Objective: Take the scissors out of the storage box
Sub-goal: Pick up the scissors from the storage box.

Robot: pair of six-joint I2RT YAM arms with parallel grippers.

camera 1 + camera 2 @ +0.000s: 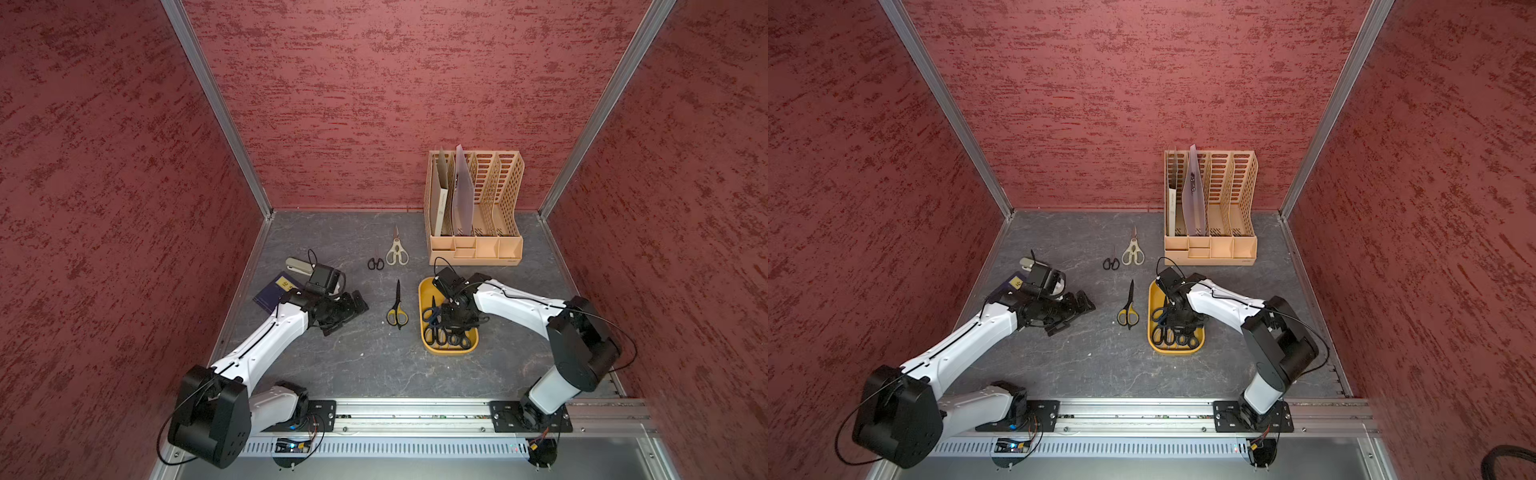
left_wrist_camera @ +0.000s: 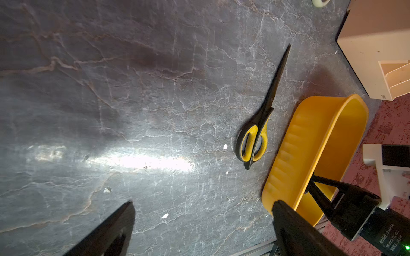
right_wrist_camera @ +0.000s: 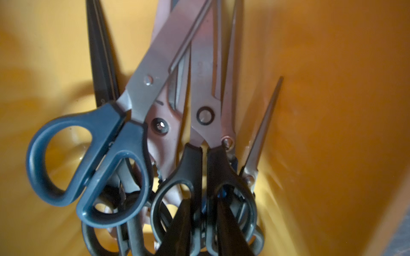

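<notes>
Scissors (image 1: 446, 334): heap, steel blades, black handles, blue-handled pair (image 3: 93, 159) topmost; lying in yellow storage box (image 1: 449, 351). Right gripper (image 3: 204, 212) sunk in heap, fingers (image 3: 179, 228) narrowly astride black handle, clamp unclear. Yellow-black pair (image 1: 397, 309) on table (image 1: 353, 365) beside box. Left gripper (image 2: 203, 202) spread wide.

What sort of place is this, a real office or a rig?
Probably a lab test cell staged as a desk: red panel walls in aluminium framing, two arms bolted to a rail, and office props, a file organizer and a yellow box of scissors.
</notes>
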